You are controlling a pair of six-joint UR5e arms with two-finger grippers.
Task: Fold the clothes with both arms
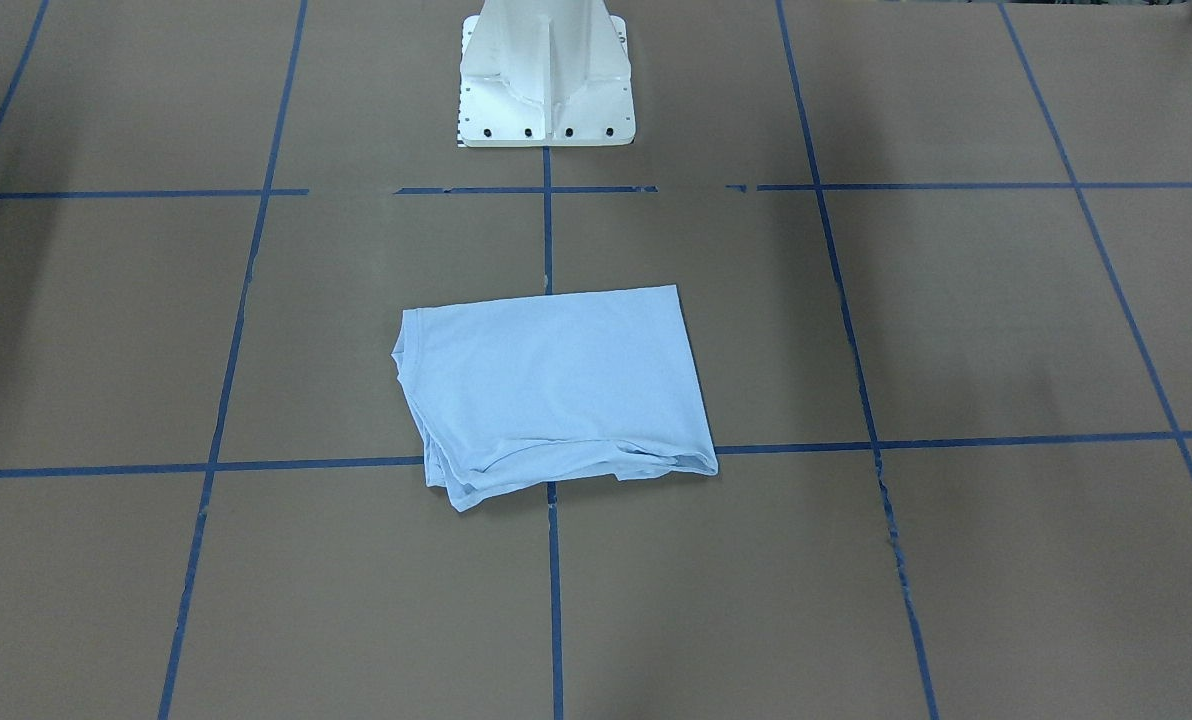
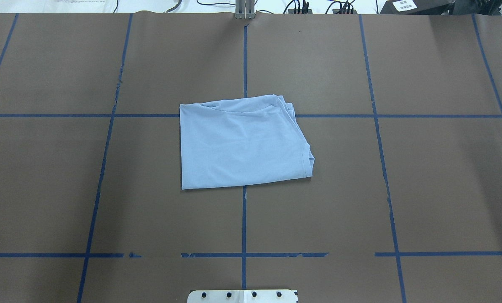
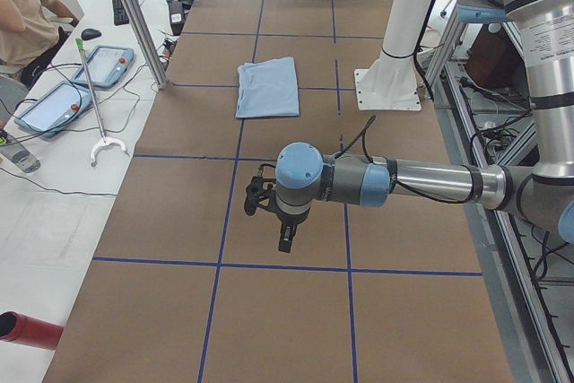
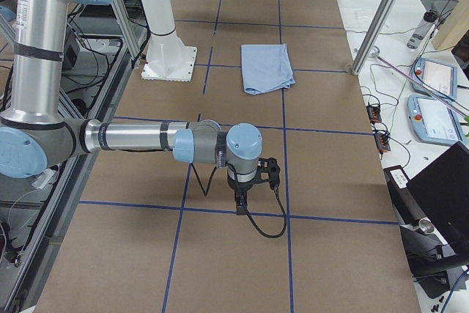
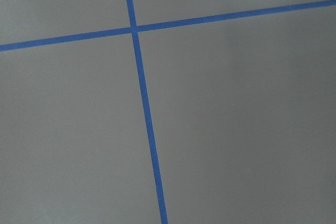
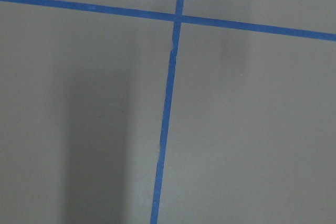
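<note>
Item: T-shirt [image 2: 242, 143], folded to a rectangle, mid-counter [image 2: 444, 189], layers uneven at one corner.
Left fingers [image 3: 285, 239], right fingers [image 4: 240, 201]: well apart from it; spread or pressed together, cannot tell.
Risk: a grasp catching one layer only would likely undo the fold.

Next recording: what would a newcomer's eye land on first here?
A light blue T-shirt, folded into a rectangle, lies alone at the middle of the brown table, across its blue tape lines. The left arm and the right arm each reach out near opposite table ends, well clear of the shirt.
</note>
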